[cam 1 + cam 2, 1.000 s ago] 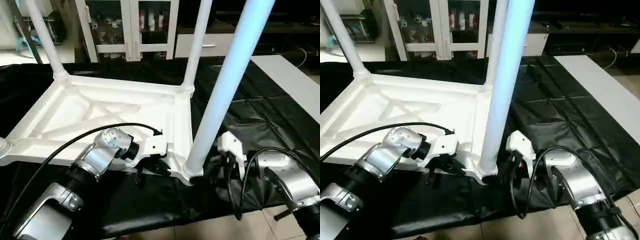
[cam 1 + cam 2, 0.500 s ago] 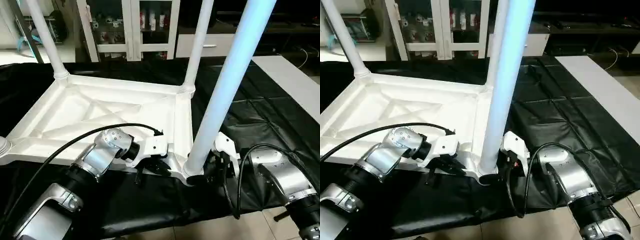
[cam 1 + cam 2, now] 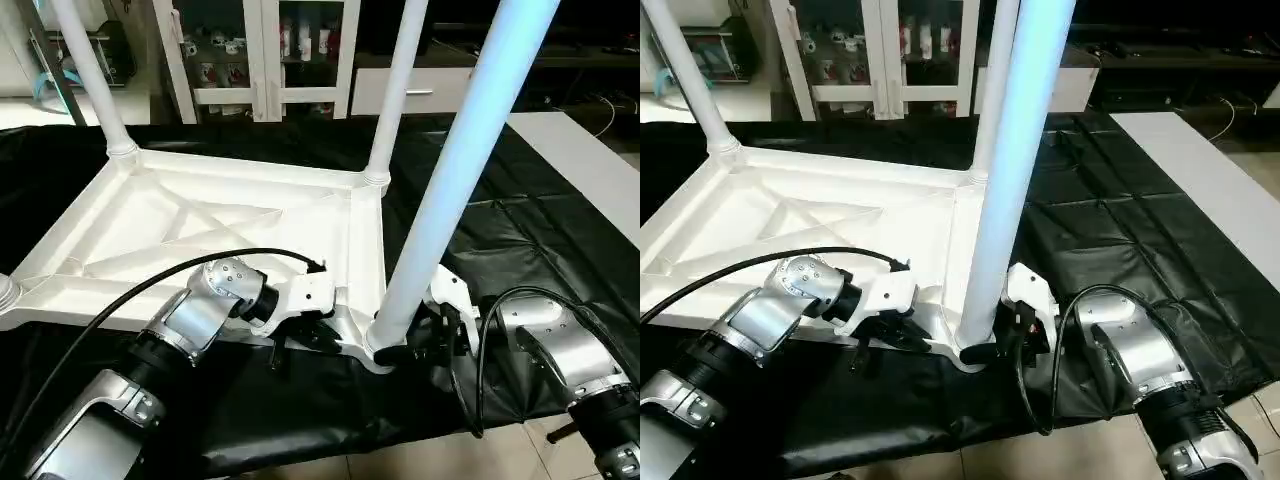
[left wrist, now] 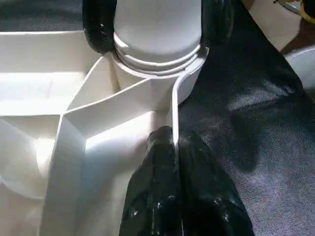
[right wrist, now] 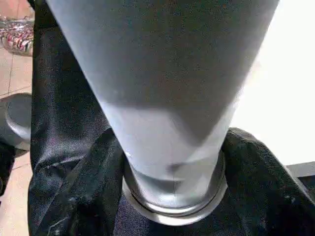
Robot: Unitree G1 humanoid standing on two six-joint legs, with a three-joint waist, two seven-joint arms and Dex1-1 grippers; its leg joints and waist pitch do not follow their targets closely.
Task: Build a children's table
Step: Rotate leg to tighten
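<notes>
On the black-draped surface (image 3: 520, 230) the tabletop (image 3: 200, 225) lies upside down, ribs up, so the corner sockets face up to take the legs. Two far legs (image 3: 400, 90) stand upright in their sockets, and a collar at the near-left corner (image 3: 5, 290) looks like a third, though its tube is cut off by the frame edge. Fourth leg (image 3: 455, 175) stands in the near-right socket (image 3: 375, 345), leaning slightly; thread rings show above the socket rim in the left wrist view, so I judge it's not fully screwed home. Left hand (image 4: 177, 147) has its fingers together, pinching the thin tabletop rim wall just beside that socket, most likely to stop the top from spinning or sliding while the leg is turned. Right hand (image 3: 1005, 335) sits at the base of the fourth leg, one finger (image 5: 86, 191) on each side of the tube right above the collar. Fingers look to be against the tube, but I can't tell if it's a firm clamp or just a loose straddle. Low grip makes sense: close to the thread, least leverage to tip the long tube. Likely step in hand: twisting the last leg in. Risk: cross-threading if the lean isn't corrected, or the rim slipping out of the left pinch.
</notes>
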